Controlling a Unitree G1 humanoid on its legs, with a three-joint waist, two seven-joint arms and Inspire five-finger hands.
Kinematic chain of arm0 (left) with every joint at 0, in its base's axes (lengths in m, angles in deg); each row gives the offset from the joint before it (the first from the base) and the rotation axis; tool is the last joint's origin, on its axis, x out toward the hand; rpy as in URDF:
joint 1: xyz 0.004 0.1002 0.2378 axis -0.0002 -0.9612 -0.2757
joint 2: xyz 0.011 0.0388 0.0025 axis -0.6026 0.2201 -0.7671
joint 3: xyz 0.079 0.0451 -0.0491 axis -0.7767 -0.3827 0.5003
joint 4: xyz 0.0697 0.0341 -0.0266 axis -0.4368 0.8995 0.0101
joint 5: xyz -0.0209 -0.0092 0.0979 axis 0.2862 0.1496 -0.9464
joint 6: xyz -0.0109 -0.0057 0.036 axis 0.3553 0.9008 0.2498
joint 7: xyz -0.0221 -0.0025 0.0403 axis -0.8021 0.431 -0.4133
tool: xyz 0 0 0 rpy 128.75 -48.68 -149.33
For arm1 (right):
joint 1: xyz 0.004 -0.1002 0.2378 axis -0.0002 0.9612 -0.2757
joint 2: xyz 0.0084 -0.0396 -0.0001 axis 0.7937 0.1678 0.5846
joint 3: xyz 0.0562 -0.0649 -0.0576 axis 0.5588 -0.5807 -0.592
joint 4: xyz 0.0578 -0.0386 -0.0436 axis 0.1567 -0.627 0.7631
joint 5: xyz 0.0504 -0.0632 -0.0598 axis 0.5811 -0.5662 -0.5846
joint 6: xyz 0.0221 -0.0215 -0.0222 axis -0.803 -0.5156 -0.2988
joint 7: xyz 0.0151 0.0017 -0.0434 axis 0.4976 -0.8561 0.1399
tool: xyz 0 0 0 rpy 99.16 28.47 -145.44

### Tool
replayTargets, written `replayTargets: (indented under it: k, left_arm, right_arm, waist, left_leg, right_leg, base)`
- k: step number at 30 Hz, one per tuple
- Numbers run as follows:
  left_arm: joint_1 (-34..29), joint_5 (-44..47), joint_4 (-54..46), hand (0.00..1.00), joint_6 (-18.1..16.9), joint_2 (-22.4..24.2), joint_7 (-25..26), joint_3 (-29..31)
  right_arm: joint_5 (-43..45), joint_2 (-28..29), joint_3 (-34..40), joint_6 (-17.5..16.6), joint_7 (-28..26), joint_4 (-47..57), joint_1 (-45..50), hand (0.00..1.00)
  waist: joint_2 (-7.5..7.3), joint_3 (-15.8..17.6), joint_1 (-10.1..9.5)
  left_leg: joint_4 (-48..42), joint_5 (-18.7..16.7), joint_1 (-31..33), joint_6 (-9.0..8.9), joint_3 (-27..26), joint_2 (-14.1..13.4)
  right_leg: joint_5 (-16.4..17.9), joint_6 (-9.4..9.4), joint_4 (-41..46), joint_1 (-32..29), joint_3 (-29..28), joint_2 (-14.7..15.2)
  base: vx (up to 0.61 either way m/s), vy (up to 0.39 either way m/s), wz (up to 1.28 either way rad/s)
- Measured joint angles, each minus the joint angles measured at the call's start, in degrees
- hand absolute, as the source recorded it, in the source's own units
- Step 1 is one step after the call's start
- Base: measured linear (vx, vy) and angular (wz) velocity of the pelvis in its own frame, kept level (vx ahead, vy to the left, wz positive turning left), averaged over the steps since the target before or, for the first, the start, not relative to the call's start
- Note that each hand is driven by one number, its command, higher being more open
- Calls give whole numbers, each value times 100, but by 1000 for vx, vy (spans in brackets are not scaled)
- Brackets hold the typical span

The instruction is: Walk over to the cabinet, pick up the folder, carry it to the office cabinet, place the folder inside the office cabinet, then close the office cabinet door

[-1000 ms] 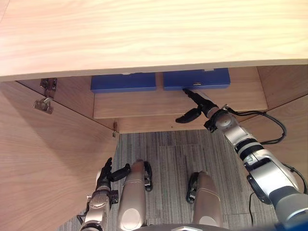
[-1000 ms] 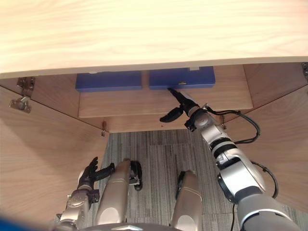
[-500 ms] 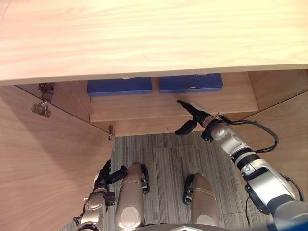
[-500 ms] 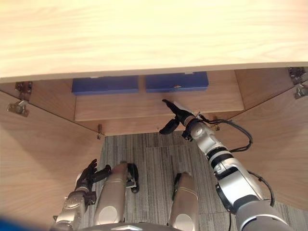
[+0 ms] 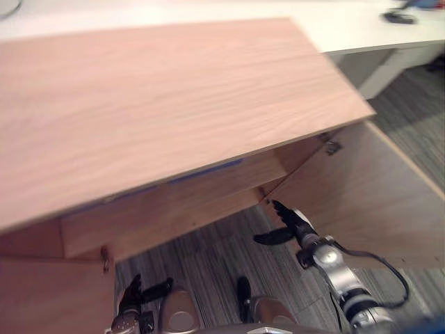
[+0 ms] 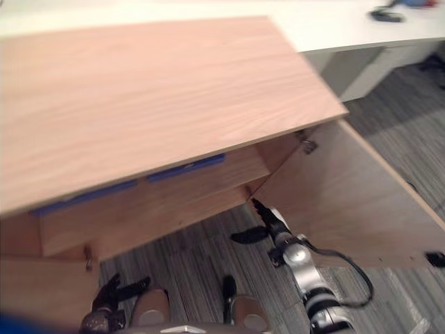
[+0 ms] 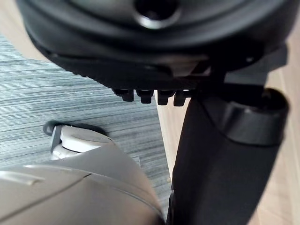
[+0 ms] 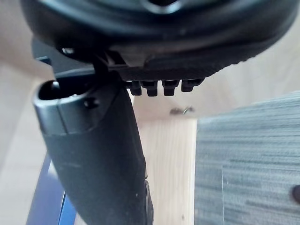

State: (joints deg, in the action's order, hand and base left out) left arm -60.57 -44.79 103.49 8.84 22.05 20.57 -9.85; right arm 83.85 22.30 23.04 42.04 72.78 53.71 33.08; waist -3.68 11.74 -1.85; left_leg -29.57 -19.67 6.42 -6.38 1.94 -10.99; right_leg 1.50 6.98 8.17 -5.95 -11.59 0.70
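Observation:
Two blue folders [image 6: 186, 167] lie side by side on the shelf inside the open wooden cabinet [image 5: 160, 104]; just their front edges peek out under the top board, and one blue edge [image 8: 47, 201] appears in the right wrist view. My right hand [image 5: 288, 223] hovers open and empty in front of the shelf's right end, over the carpet beside the right door [image 5: 354, 202], fingers straight and thumb [image 8: 93, 154] spread. My left hand [image 5: 132, 296] hangs low by the left door [image 5: 49, 299], relaxed and holding nothing, thumb [image 7: 220, 159] close in the left wrist view.
Both cabinet doors stand swung out towards me, with grey striped carpet [image 6: 201, 257] between them. Behind the cabinet runs a white desk [image 5: 348, 28] with a dark object [image 5: 396, 15] on it. More carpet lies to the right of the right door.
The whole view has swung, so the camera moved. My right hand has drawn back from the folders on the shelf to the cabinet's front edge, still empty. The folders stay put.

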Motion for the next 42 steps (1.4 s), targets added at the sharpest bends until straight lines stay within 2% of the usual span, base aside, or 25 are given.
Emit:
replayTargets:
  k: [1, 3, 6, 8, 9, 10, 11, 12, 13, 14, 15, 16, 17, 18, 20, 21, 23, 26, 29, 37, 42]
  left_arm:
    - [12, 2, 35, 100, 0, 44, 2, -2]
    - [108, -1, 62, 100, -25, 113, -2, -72]
    - [229, -23, 91, 100, -22, 150, 31, -115]
    - [274, -35, 130, 100, -22, 184, 43, -114]
    - [293, -34, 144, 100, -24, 222, 57, -102]
    - [313, -34, 153, 100, -24, 312, 69, -97]
    - [331, -33, 158, 100, -27, 342, 77, -96]
    - [378, -33, 174, 100, -31, 422, 104, -105]
    - [371, -32, 173, 100, -29, 549, 138, -104]
    - [325, -32, 175, 100, -23, 601, 164, -106]
    - [198, -32, 172, 100, -30, 650, 189, -110]
    - [90, -32, 177, 100, -29, 617, 226, -110]
    - [67, -32, 178, 100, -27, 587, 236, -109]
    - [64, -30, 295, 100, 12, 535, 281, -110]
    - [93, -32, 366, 100, 31, 636, 261, -94]
    - [110, -39, 410, 100, 31, 644, 254, -95]
    - [177, -99, 541, 100, 42, 653, 245, -104]
    - [228, -261, 574, 100, 50, 655, 239, -113]
    - [226, -257, 575, 100, 51, 610, 246, -296]
    - [115, -254, 572, 100, 49, 289, 247, -516]
    - [-113, -248, 571, 100, 49, 226, 244, -573]
  right_arm:
    - [0, -5, 120, 0, 36, -1, 78, 100]
    - [9, 75, 435, 32, 141, -5, 343, 100]
    - [189, 479, 734, 41, 312, 17, 761, 100]
    - [238, 708, 754, 46, 383, 81, 960, 100]
    - [239, 819, 752, 51, 420, 177, 1083, 100]
    - [240, 923, 804, 49, 476, 262, 1220, 100]
    - [256, 978, 851, 49, 537, 294, 1294, 100]
    - [305, 1051, 967, 63, 639, 312, 1381, 100]
    - [372, 1086, 1111, 66, 714, 332, 1482, 100]
    - [414, 1093, 1169, 65, 772, 366, 1552, 100]
    - [448, 1127, 1278, 52, 884, 409, 1661, 100]
    - [447, 1175, 1347, 44, 994, 409, 1672, 100]
    - [447, 1202, 1376, 43, 1008, 409, 1677, 100]
    - [450, 1294, 1646, 40, 1115, 409, 1620, 100]
    - [454, 1273, 1993, 48, 1243, 415, 1550, 100]
    - [455, 1260, 2160, 48, 1303, 414, 1471, 100]
    - [458, 1170, 2297, 48, 1416, 411, 1338, 100]
    - [466, 973, 2483, 49, 1550, 410, 1216, 100]
    - [479, 814, 2642, 57, 1637, 410, 1068, 100]
    - [700, 194, 2590, 57, 1696, 378, -91, 100]
    - [934, -421, 2071, 20, 1742, -185, -1247, 100]
  waist:
    - [58, -61, 65]
    - [74, -151, 311]
    - [47, -236, 314]
    - [112, -254, 306]
    - [173, -264, 270]
    - [217, -273, 276]
    - [242, -282, 273]
    - [319, -229, 280]
    - [414, -269, 295]
    - [498, -306, 305]
    - [582, -426, 309]
    - [490, -500, 307]
    - [422, -523, 304]
    - [356, -541, 272]
    - [444, -589, 233]
    - [440, -588, 233]
    - [437, -590, 242]
    - [445, -595, 283]
    - [461, -600, 298]
    - [516, -610, 249]
    - [544, -600, 178]
  left_leg:
    - [148, -77, -94, -21, 56, 23]
    - [487, -96, -313, 6, -43, 174]
    - [810, -63, -641, 63, -653, 292]
    - [979, 2, -845, 156, -1140, 322]
    - [1074, 63, -953, 195, -1500, 303]
    - [1107, 92, -1063, 227, -1770, 312]
    - [1127, 109, -1089, 257, -1892, 292]
    - [1142, 141, -1217, 263, -2046, 269]
    - [1150, 165, -1351, 229, -2177, 169]
    - [1152, 178, -1392, 204, -2213, 89]
    - [1237, 242, -1455, 92, -2276, -30]
    - [1365, 321, -1560, -42, -2353, -43]
    - [1380, 328, -1574, -67, -2367, -21]
    - [1531, 374, -1603, -141, -2333, -55]
    - [2005, 529, -1648, 60, -2016, 17]
    - [2226, 671, -1695, 111, -1952, 21]
    - [2428, 813, -1751, 114, -1968, 11]
    - [2463, 847, -1751, 65, -2024, 4]
    - [2527, 927, -1728, -69, -2025, 85]
    - [2517, 974, -1546, -10, -1876, 301]
    - [2514, 977, -1514, -5, -1682, 313]
  right_leg:
    - [-11, 19, -21, -31, -102, -16]
    - [-131, 142, 22, -226, -403, 9]
    - [-333, 223, 39, -446, -918, 9]
    - [-577, 216, 82, -606, -812, -29]
    - [-809, 85, 129, -755, -314, -17]
    - [-1056, -208, -3, -783, 460, 59]
    - [-1067, -316, -53, -768, 919, 135]
    - [-687, -719, 513, -882, 1948, 464]
    - [-198, -907, 1309, -931, 2720, 868]
    - [-34, -919, 1660, -923, 2927, 1009]
    - [214, -853, 2114, -866, 3100, 1263]
    - [263, -781, 2146, -664, 3111, 1500]
    - [302, -694, 2082, -620, 3098, 1543]
    - [416, -297, 1692, -529, 3029, 1327]
    - [245, -407, 1268, -521, 2962, 972]
    - [154, -470, 1084, -541, 2883, 792]
    - [21, -550, 899, -587, 2746, 586]
    - [-235, -603, 602, -584, 2585, 414]
    - [-550, -607, 254, -512, 2511, 395]
    - [-1320, -543, -975, -88, 2545, 446]
    - [-1469, -549, -1302, 125, 2694, 445]
  base:
    - [18, 195, -101]
    - [-67, 170, -83]
    - [-113, 111, -106]
    - [-114, 20, -130]
    - [-160, -36, -129]
    - [-199, -54, -116]
    - [-220, -59, -75]
    - [-173, -19, -44]
    - [-154, -18, -36]
    - [-98, -70, -32]
    - [-23, -174, -36]
    - [10, -223, -35]
    - [59, -302, -53]
    - [46, -260, -39]
    - [14, -220, -57]
    - [-14, -149, -64]
    - [-22, -80, -56]
    - [-27, -10, -41]
    - [-19, 61, -15]
    - [-47, 29, 4]
    - [-66, -4, 17]
